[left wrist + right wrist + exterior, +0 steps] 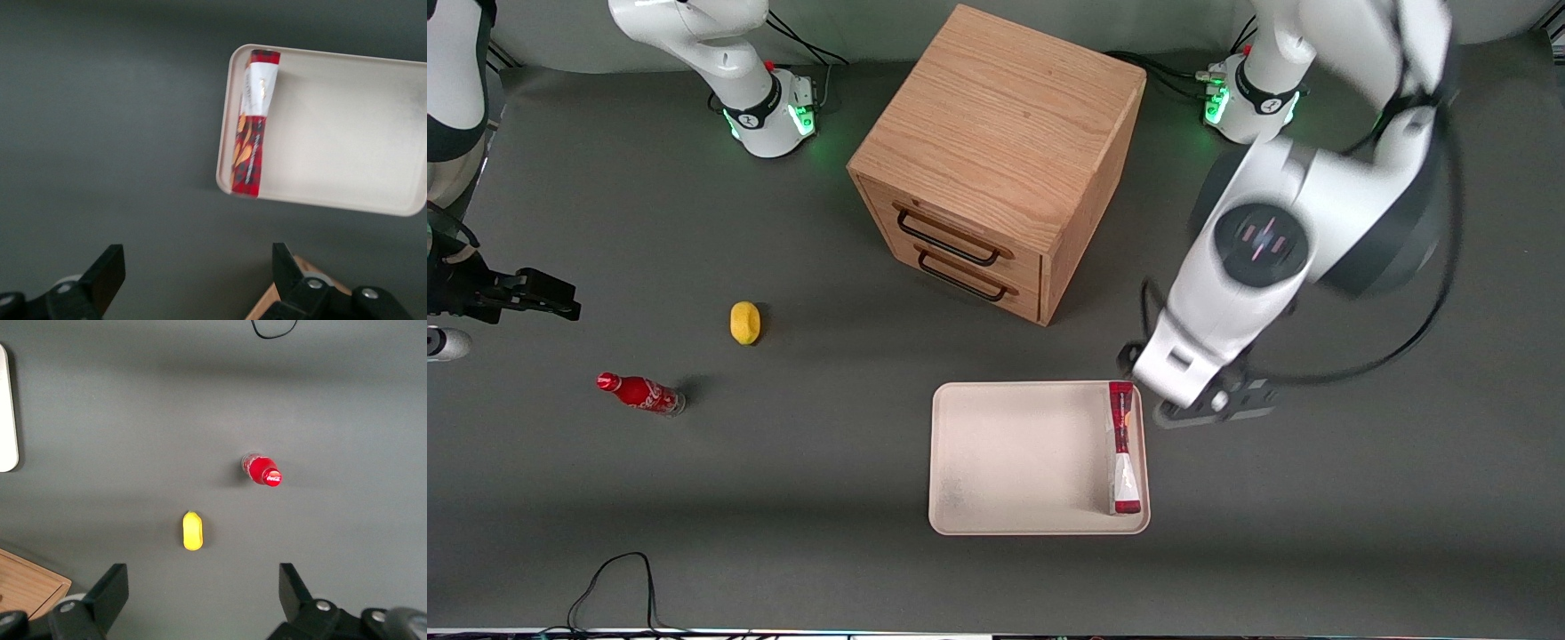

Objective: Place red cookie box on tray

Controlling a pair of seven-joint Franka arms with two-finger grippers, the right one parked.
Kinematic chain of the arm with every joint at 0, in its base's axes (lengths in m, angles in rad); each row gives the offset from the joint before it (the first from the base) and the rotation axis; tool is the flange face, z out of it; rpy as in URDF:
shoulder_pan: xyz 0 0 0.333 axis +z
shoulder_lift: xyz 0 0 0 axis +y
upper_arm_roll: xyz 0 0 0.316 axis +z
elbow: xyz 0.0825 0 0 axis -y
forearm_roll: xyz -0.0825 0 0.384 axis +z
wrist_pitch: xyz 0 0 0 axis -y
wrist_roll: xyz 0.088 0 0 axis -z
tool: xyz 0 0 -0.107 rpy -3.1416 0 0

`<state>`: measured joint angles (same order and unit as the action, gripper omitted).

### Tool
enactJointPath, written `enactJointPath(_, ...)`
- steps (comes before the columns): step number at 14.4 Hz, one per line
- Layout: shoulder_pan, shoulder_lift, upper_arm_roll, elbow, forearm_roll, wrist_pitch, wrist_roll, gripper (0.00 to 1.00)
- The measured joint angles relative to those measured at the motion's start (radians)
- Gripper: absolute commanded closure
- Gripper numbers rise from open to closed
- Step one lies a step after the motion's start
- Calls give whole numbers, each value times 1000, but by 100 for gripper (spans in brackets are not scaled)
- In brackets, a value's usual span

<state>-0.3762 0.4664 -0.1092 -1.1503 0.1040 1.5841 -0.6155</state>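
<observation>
Cable: one black loop on the grey table, nearest the front camera, toward the parked arm's end.
Tray: one, cream-white, flat on the table, in front of the drawer cabinet and nearer the camera than it; faint grey smudge at one near corner.
Cookie box: one, inside the tray, standing on a narrow red edge, along the short rim at the working arm's end. Wrist view shows it touching or just beside that rim; cannot tell which.
Gripper: over bare table just beside the tray's corner, at the working arm's end, above table level. Fingers spread wide apart, nothing between them. Apart from the cookie box.
Arm pose: forearm slopes down from the base toward the tray, wrist pointing downward; blurred in the front view.
Cola bottle: one, small, red, lying on its side toward the parked arm's end, well apart from the tray.
Yellow object: one, small, rounded, a little farther from the camera than the bottle, near it.
Drawer cabinet: one, wooden, mid-table, two drawers, each with one black handle, both closed.
Arm bases: two, farthest from the camera, green lights lit.
</observation>
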Motion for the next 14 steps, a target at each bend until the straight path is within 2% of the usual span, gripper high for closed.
enactJointPath(3, 33, -139, 5, -5, 0, -157, 48, 1)
enactJointPath(5, 86, -191, 8, -9, -3, -203, 123, 1)
enactJointPath(10, 297, -245, 14, -28, -60, -231, 409, 0)
enactJointPath(14, 427, -249, 16, -62, -105, -217, 576, 0)
